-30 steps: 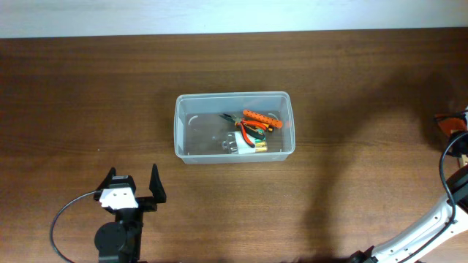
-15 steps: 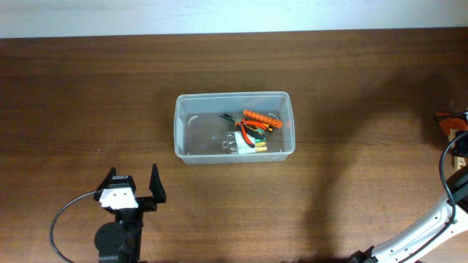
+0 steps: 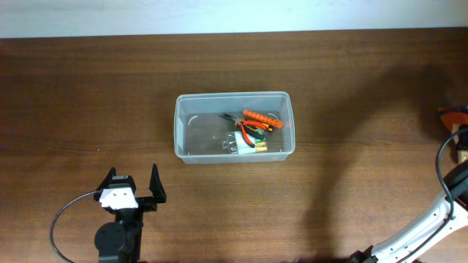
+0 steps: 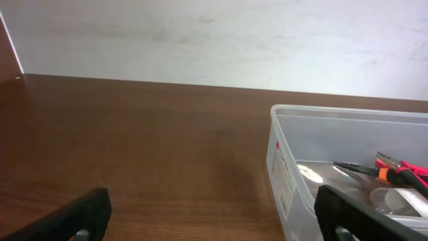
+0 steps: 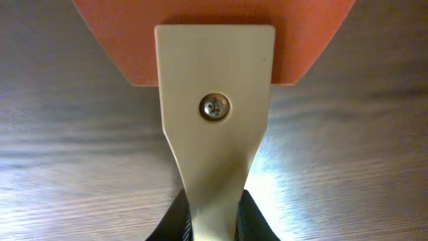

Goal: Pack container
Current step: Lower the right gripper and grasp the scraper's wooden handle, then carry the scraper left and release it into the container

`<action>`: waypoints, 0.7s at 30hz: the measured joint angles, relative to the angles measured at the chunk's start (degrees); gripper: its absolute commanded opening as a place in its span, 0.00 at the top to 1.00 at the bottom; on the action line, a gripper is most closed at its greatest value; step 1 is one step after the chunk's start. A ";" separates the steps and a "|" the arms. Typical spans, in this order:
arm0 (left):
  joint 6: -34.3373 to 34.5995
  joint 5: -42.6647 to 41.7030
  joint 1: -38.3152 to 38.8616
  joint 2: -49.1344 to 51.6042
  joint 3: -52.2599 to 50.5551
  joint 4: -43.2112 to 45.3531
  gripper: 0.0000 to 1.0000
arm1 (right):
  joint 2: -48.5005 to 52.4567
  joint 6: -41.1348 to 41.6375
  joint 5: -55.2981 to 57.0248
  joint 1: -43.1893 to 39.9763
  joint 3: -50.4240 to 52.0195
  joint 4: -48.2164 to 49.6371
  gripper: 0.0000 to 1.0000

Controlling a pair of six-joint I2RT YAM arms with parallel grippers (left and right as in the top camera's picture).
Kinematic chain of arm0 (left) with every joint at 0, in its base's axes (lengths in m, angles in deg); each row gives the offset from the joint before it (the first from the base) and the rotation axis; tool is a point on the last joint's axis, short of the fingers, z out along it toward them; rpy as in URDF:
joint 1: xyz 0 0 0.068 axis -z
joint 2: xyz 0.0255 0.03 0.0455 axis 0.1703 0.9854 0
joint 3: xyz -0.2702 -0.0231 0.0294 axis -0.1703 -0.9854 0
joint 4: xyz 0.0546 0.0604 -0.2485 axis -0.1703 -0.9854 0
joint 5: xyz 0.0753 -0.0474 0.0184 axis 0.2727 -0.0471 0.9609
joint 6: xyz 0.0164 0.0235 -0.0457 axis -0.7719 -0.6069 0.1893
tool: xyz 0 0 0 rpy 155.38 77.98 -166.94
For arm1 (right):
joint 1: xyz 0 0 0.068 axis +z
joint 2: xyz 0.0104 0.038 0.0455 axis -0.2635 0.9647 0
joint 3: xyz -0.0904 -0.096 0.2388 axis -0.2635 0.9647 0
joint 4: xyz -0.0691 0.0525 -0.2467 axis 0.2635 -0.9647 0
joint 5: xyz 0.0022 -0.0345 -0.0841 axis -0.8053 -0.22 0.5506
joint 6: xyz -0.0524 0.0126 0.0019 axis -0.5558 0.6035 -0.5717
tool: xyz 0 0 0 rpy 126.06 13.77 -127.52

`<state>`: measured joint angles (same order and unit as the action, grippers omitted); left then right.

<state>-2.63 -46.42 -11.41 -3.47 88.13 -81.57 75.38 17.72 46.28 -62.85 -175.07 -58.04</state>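
Counter [image 3: 73, 88] of dark wood carried the container [image 3: 178, 131], a clear plastic bin that stood near the middle, a little toward the far side. The left pincer [image 3: 133, 184] was at the near left, well apart from the bin, with its fingers spread wide and nothing between them. At the right edge of the counter, the right pincer [image 5: 212, 224] was clamped on the beige handle of an orange-bladed scraper [image 5: 214, 154]. Orange-handled pliers [image 3: 256, 120] lay among other small tools in the bin's right end.
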 measured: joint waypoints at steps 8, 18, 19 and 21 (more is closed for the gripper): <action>0.00 0.00 0.00 0.00 0.00 0.00 0.01 | 0.02 0.42 -4.04 9.79 -17.18 -6.56 0.91; 0.00 0.02 0.00 0.00 0.00 -0.70 0.01 | -1.27 -0.17 -5.49 28.17 -24.55 -10.36 0.88; 0.00 0.02 0.00 -0.02 0.00 -0.70 0.01 | -1.46 -0.74 -5.49 30.45 -24.65 -11.19 0.87; 0.00 0.02 0.00 -0.02 0.00 -0.70 0.01 | -1.75 -1.40 -5.53 34.27 -24.72 -12.61 0.87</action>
<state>-2.63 -46.39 -11.41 -3.49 88.13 -82.27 73.63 16.32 40.75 -28.58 -199.79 -70.65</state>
